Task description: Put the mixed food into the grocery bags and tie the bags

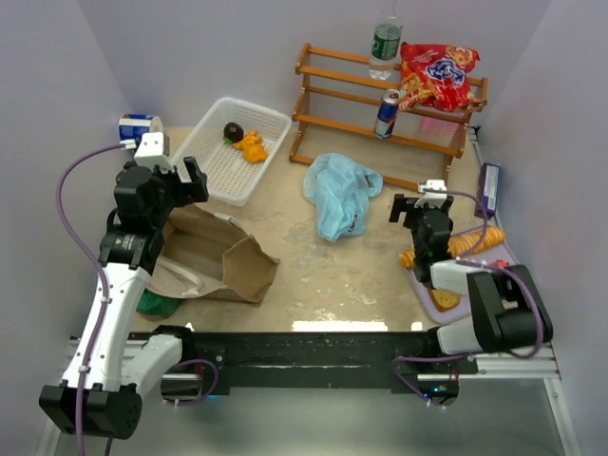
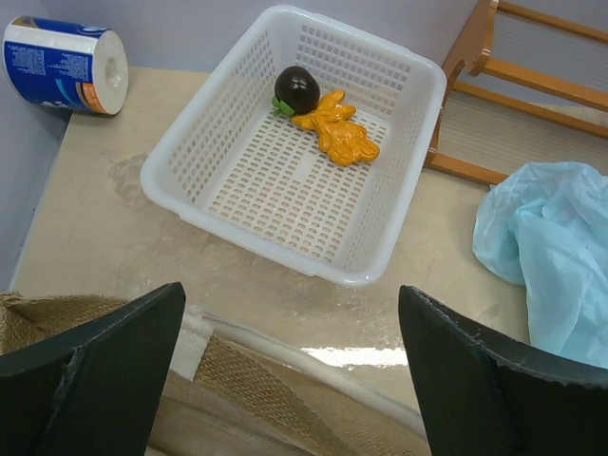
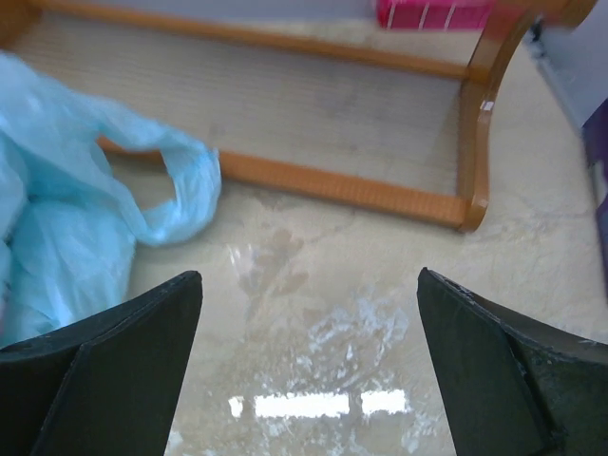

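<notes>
The light blue plastic bag [image 1: 337,195] lies crumpled mid-table and shows in both wrist views [image 2: 556,256] [image 3: 76,218]. The brown paper bag [image 1: 214,256] lies flat at the left, its handle under my left gripper [image 2: 290,370]. My left gripper [image 1: 195,180] is open and empty above it. My right gripper [image 1: 418,207] is open and empty over bare table [image 3: 309,370], right of the blue bag. A dark toy fruit [image 2: 296,88] and orange toy produce [image 2: 337,133] lie in the white basket [image 2: 204,123]. The bottle [image 1: 385,43], crisp packet [image 1: 437,76] and soda can [image 1: 387,112] sit on the wooden rack [image 1: 328,133].
A blue-and-white paper towel roll [image 1: 140,126] lies at the far left. A green round thing [image 1: 157,304] peeks from under the paper bag. A tray [image 1: 505,249] at the right holds orange food and bread. Walls close in on three sides.
</notes>
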